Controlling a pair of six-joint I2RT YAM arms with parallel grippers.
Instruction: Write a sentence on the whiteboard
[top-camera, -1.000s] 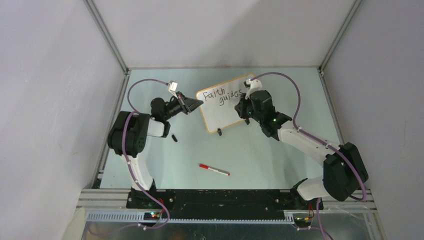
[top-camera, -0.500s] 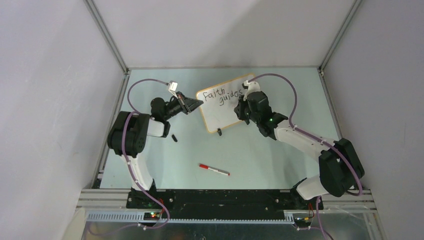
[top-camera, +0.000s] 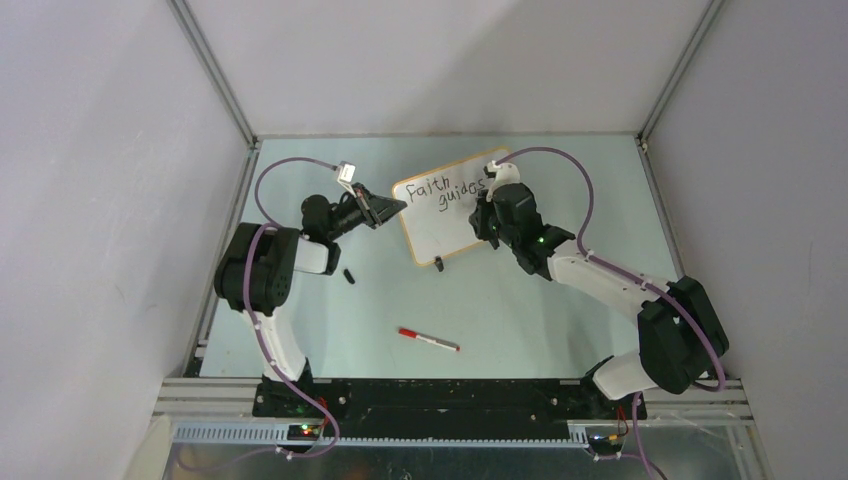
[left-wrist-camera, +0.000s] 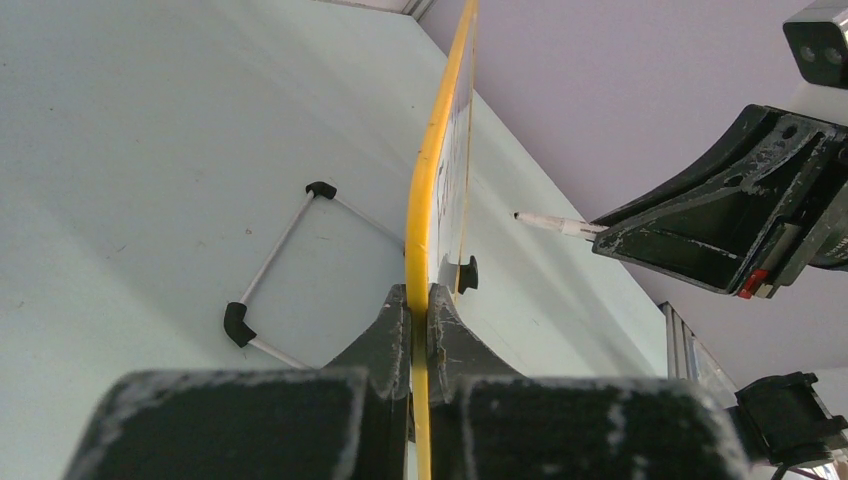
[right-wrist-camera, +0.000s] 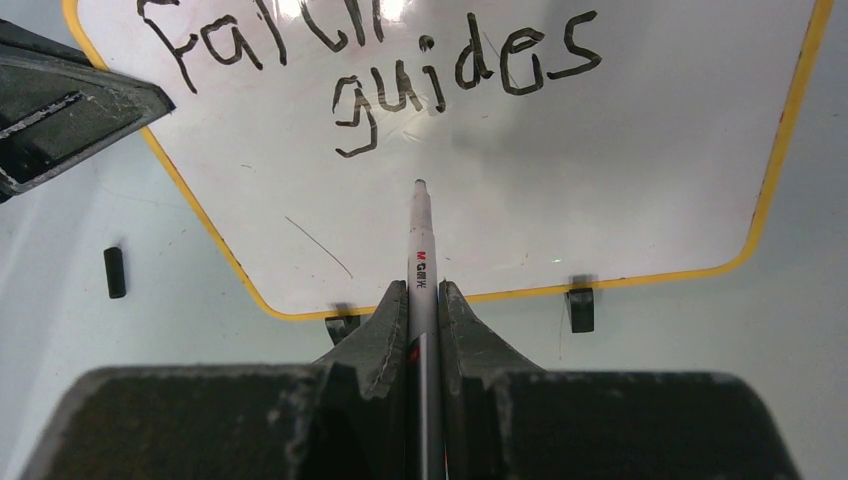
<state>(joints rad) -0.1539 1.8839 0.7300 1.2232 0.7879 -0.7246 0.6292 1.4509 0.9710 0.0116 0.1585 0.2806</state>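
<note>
The whiteboard (top-camera: 445, 225) stands upright at the table's middle back, with a yellow-orange frame (right-wrist-camera: 786, 130). The sentence (right-wrist-camera: 400, 70) reads "faith guides" in black, in two staggered lines. My left gripper (top-camera: 388, 209) is shut on the board's left edge (left-wrist-camera: 432, 180), one finger on each face. My right gripper (right-wrist-camera: 424, 295) is shut on a white marker (right-wrist-camera: 419, 245), which points at the blank area below "guides". In the left wrist view the marker's tip (left-wrist-camera: 522, 217) sits a short gap off the board's face.
A red-capped marker (top-camera: 428, 340) lies on the table in front of the arms. A small black cap (top-camera: 349, 276) lies near the left arm. Two black clip feet (right-wrist-camera: 579, 308) hold the board's lower edge, and a wire stand (left-wrist-camera: 275, 265) lies behind it.
The right arm shifted slightly left toward the board, then held still. The left arm, the board and the lettering are unchanged.
</note>
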